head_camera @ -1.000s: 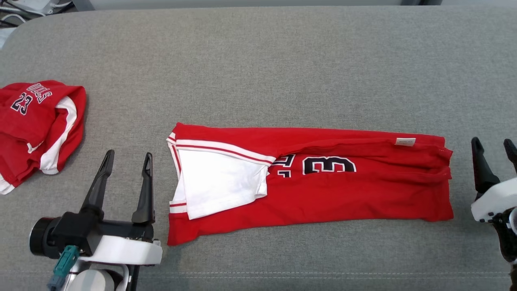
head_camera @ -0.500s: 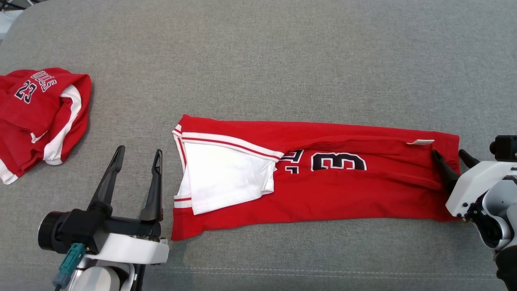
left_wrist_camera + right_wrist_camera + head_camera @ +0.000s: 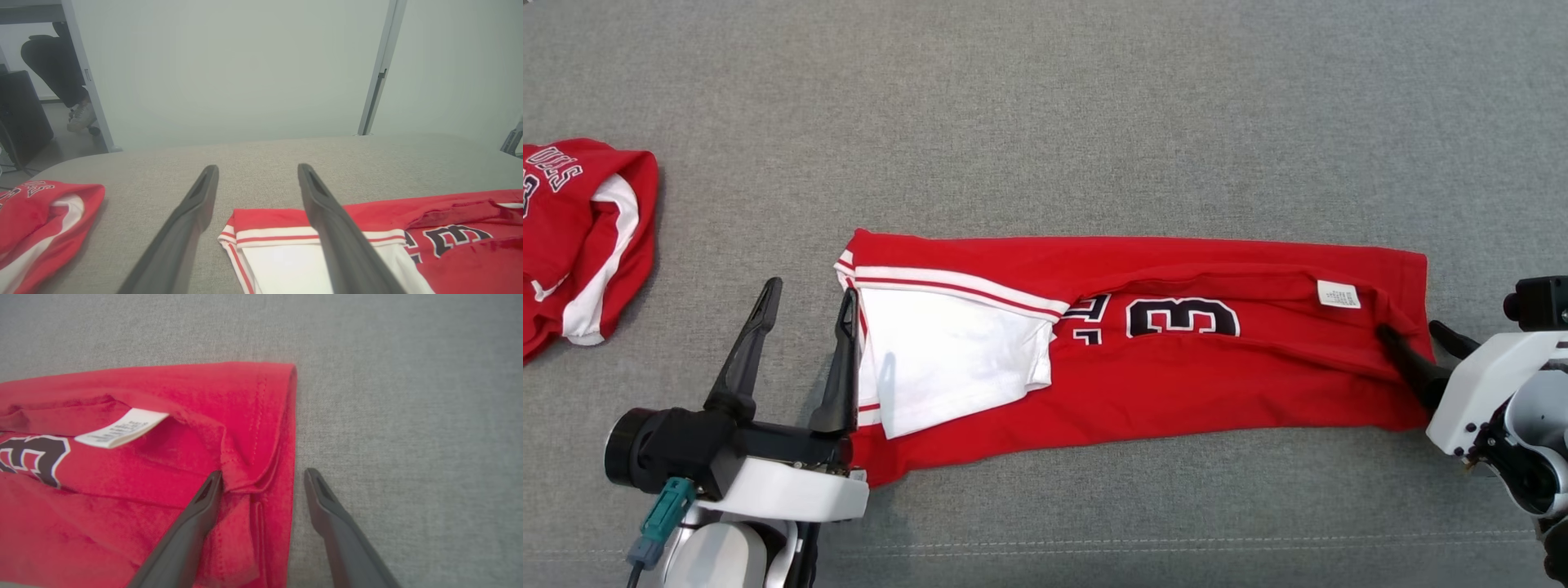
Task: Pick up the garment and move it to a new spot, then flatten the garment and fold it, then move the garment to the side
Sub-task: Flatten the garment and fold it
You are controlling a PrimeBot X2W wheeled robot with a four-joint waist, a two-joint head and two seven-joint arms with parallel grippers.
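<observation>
The garment (image 3: 1176,384) is a red jersey with white trim and a black number, folded into a long strip across the grey cushion (image 3: 1045,122). My left gripper (image 3: 809,287) is open at its left end, one finger over the white-trimmed edge, the other over bare cushion. The left wrist view shows the same: left gripper (image 3: 257,167) astride the garment's (image 3: 470,261) striped corner. My right gripper (image 3: 1409,328) is open at the right end. In the right wrist view, the right gripper (image 3: 263,472) straddles the hem of the garment (image 3: 102,506), one finger on the red cloth, one on the cushion.
A second red jersey (image 3: 580,237) lies bunched at the far left, also visible as the bundle (image 3: 41,220). A stitched seam (image 3: 1176,543) runs along the cushion's near edge. Beyond the cushion stand a pale wall and an office chair (image 3: 53,73).
The head camera has shifted. My right gripper came in from beside the garment's right end and now straddles its hem. My left gripper has closed in on the left edge.
</observation>
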